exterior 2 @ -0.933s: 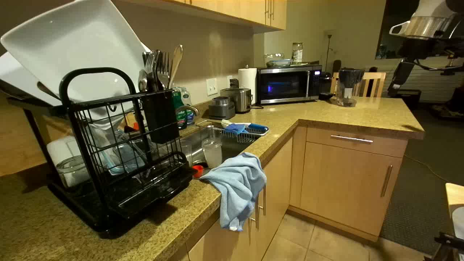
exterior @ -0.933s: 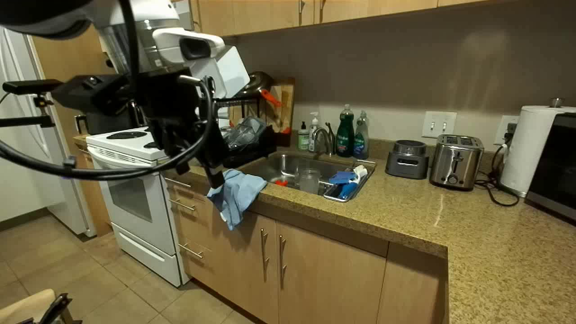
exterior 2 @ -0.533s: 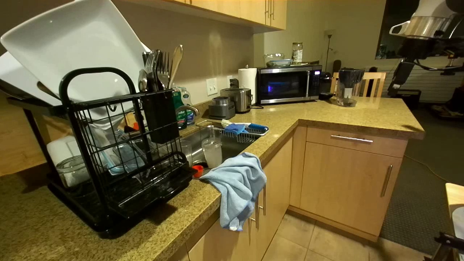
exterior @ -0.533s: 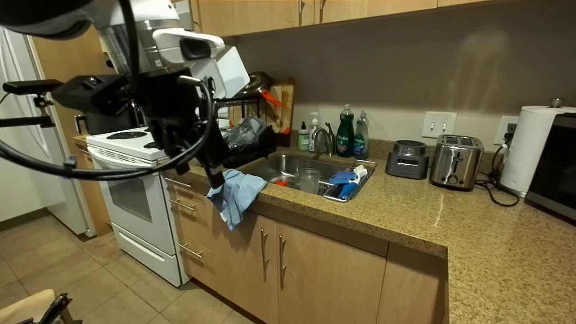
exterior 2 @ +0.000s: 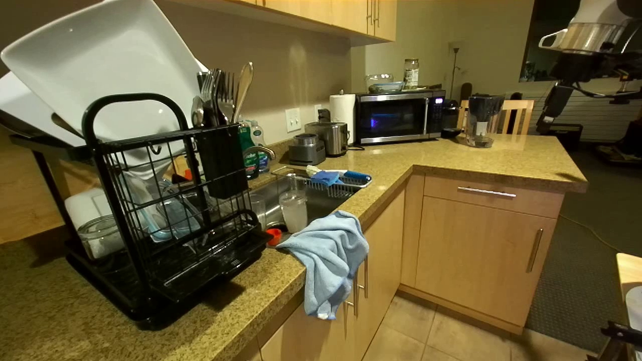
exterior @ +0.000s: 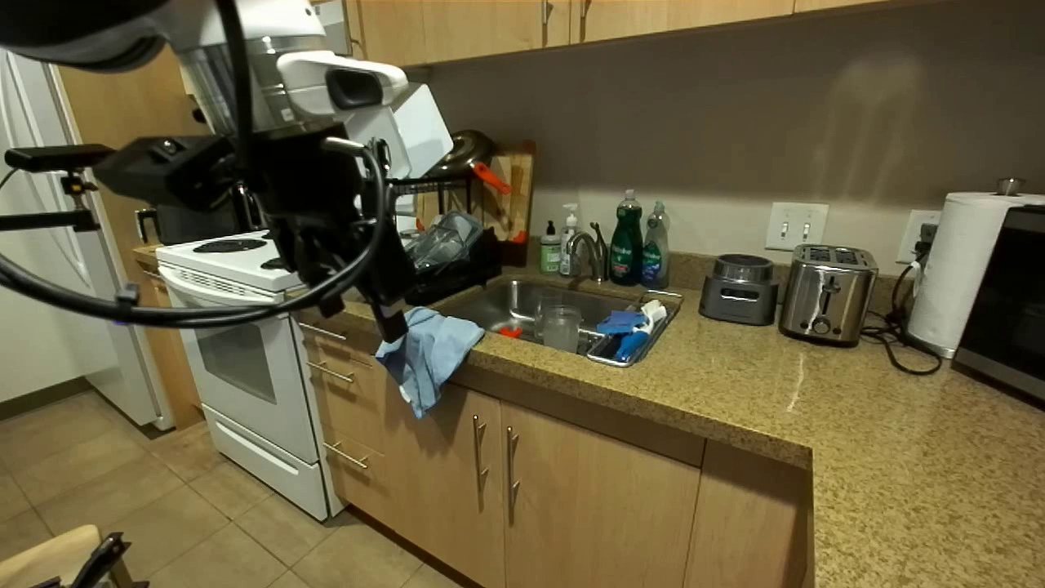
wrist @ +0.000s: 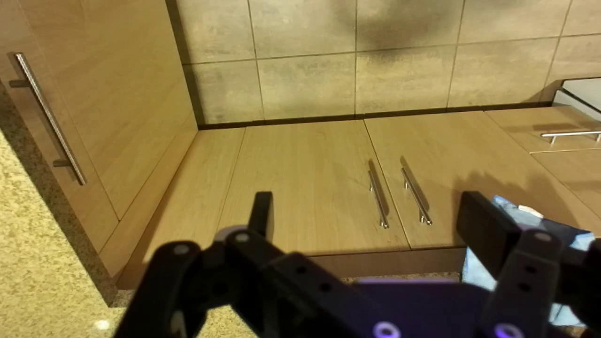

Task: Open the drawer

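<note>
A wooden drawer (exterior 2: pixel 451 188) with a horizontal metal bar handle (exterior 2: pixel 486 192) sits shut under the counter in an exterior view. It also shows at the left of the wrist view, where its handle (wrist: pixel 49 117) lies close to the counter edge. More shut drawers (exterior: pixel 343 400) with bar handles stand beside the stove in an exterior view. One of these handles (wrist: pixel 572 134) shows at the right of the wrist view. My gripper (wrist: pixel 371 209) is open and empty, its fingers wide apart and pointing down. It also shows in an exterior view (exterior: pixel 362 317), in the air, apart from every handle.
Two cabinet doors (exterior: pixel 596 482) with upright handles are under the sink (exterior: pixel 522 302). A blue cloth (exterior 2: pixel 331 260) hangs over the counter edge. A black dish rack (exterior 2: pixel 195 240) and a toaster (exterior 2: pixel 328 139) stand on the counter. A water pitcher (exterior 2: pixel 481 120) stands near its far end.
</note>
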Robot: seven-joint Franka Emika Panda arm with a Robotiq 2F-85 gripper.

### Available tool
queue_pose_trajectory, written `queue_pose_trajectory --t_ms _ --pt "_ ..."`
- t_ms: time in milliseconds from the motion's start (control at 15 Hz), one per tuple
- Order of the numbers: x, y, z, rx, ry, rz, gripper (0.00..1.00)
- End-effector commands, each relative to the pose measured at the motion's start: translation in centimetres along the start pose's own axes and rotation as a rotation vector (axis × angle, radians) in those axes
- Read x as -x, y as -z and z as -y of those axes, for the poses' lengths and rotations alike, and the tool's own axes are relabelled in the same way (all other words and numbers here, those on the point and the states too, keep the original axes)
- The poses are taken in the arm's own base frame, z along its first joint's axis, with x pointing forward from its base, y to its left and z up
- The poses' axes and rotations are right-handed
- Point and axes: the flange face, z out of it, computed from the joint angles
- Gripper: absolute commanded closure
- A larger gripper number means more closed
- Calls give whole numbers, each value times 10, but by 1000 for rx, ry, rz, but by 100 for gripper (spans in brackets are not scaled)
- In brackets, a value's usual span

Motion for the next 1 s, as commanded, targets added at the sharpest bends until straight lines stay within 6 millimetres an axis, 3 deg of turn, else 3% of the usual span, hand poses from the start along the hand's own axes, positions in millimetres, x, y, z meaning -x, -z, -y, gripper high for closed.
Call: queue_pose_trajectory --t_ms 0,667,933 --pt "0 1 0 0 0 1 0" --pt "0 1 0 0 0 1 0" --pt "-17 -16 10 35 18 13 0"
